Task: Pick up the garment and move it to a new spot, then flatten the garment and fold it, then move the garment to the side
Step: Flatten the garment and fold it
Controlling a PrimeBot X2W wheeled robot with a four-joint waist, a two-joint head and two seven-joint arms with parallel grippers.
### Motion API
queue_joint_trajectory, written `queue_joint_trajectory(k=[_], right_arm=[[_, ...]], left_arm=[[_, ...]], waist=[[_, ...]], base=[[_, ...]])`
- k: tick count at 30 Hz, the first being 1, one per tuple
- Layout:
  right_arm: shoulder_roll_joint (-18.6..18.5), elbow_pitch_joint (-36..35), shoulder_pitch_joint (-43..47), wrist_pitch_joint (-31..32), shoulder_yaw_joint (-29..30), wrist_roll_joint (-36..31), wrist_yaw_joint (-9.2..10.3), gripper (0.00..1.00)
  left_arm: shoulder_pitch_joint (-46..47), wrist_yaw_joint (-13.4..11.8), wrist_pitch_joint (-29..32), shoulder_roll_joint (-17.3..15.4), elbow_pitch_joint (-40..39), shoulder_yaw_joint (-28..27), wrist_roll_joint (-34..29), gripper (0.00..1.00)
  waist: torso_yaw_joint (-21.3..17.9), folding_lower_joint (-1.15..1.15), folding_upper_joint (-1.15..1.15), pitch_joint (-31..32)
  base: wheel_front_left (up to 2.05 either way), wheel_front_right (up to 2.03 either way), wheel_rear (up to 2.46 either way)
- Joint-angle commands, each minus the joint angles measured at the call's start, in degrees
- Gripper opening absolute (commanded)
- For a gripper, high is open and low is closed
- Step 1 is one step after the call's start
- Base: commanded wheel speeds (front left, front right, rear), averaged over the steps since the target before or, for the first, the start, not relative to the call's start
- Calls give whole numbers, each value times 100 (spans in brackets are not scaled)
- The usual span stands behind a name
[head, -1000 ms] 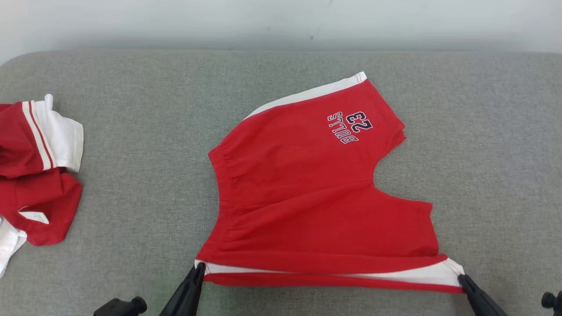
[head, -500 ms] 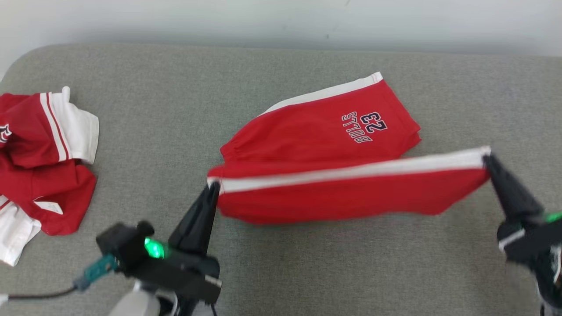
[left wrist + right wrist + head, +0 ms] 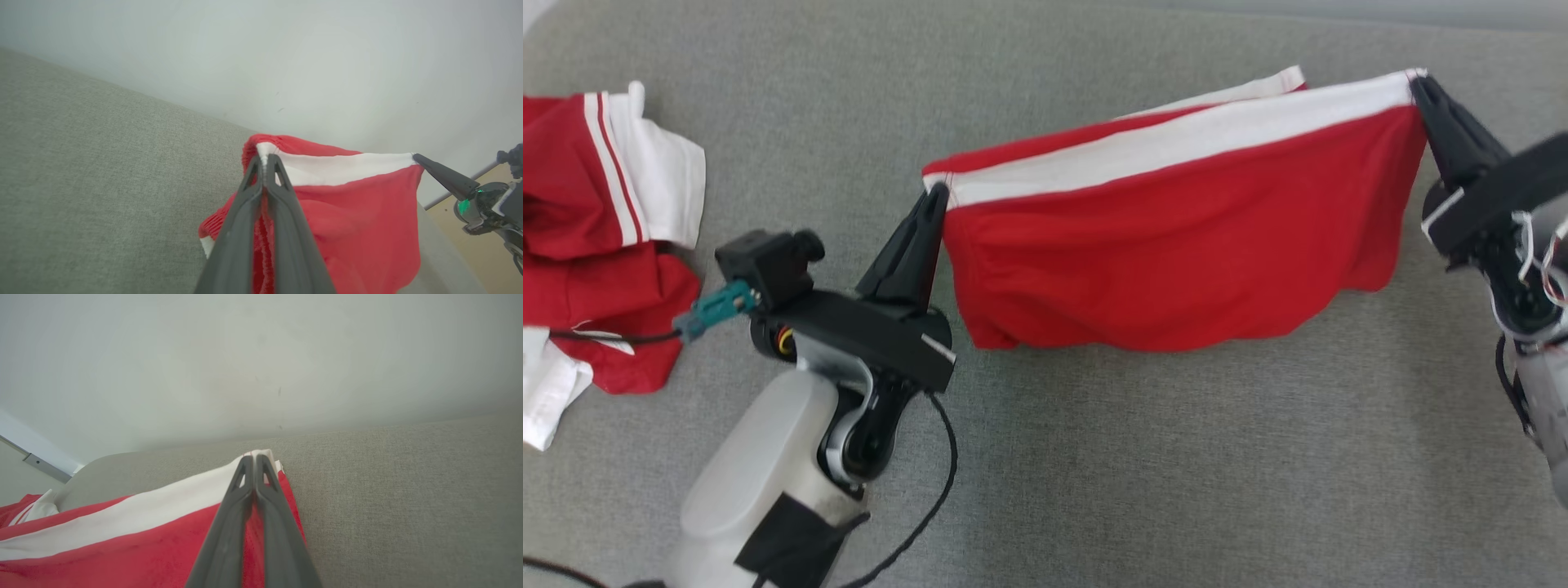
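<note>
Gripping shorts (image 3: 1168, 253) by both ends of the white-striped edge: pinched tight in left gripper (image 3: 937, 194) at one corner, in right gripper (image 3: 1415, 84) at the other. Held taut, lifted above grey pad (image 3: 1094, 474), red fabric hanging down. Second red-white garment (image 3: 596, 245) noted far left.

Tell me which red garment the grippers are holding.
The central red garment, stretched by its white-striped edge between the left gripper and the right gripper. The other red garment lies crumpled at far left, untouched.
</note>
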State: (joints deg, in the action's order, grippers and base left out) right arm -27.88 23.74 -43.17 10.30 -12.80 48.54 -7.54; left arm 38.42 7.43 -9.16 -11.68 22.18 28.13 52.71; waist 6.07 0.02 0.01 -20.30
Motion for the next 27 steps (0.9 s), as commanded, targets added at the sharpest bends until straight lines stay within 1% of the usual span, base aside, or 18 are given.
queue_joint_trajectory(k=[1,6,11,16,21,22,23,24,25,27], right_arm=[[54,247,-291,-7,-82,-127,12,0],[217,1146,-1136,-120,-286,-310,12,0],[336,1900,-1735,-252,-519,-483,12,0],[440,2421,-2097,-424,-779,-534,12,0],[461,2715,-2294,-650,-1045,-504,12,0],[462,2744,-2298,-707,-1114,-493,12,23],[471,2765,-2295,-760,-1170,-454,12,57],[469,2789,-2289,-798,-1221,-415,12,100],[447,2795,-2285,-850,-1260,-378,12,100],[391,2783,-2248,-969,-1347,-290,12,100]], left_arm=[[208,0,-31,29,131,54,48,0],[749,0,-122,142,542,286,127,0],[1190,0,-203,204,925,494,267,0],[1478,0,-306,201,1233,679,422,0],[1632,0,-433,172,1479,867,533,0],[1624,0,-471,167,1535,869,545,0],[1631,1,-509,155,1594,880,521,33],[1645,1,-533,140,1650,916,459,57],[1636,1,-556,135,1703,956,415,100],[1571,1,-584,142,1764,972,392,100]], waist=[[162,-2,-1,-291],[278,-2,-1,-587],[348,-2,-1,-821],[318,-2,-1,-945],[246,-2,-1,-944],[236,-2,-1,-926],[226,-2,-1,-905],[216,-2,-1,-875],[206,-2,-1,-840],[190,-2,-1,-751]], base=[[0,0,0],[0,0,0],[0,0,0],[0,0,0],[0,0,0],[0,0,0],[0,0,0],[0,0,0],[0,0,0],[0,0,0]])
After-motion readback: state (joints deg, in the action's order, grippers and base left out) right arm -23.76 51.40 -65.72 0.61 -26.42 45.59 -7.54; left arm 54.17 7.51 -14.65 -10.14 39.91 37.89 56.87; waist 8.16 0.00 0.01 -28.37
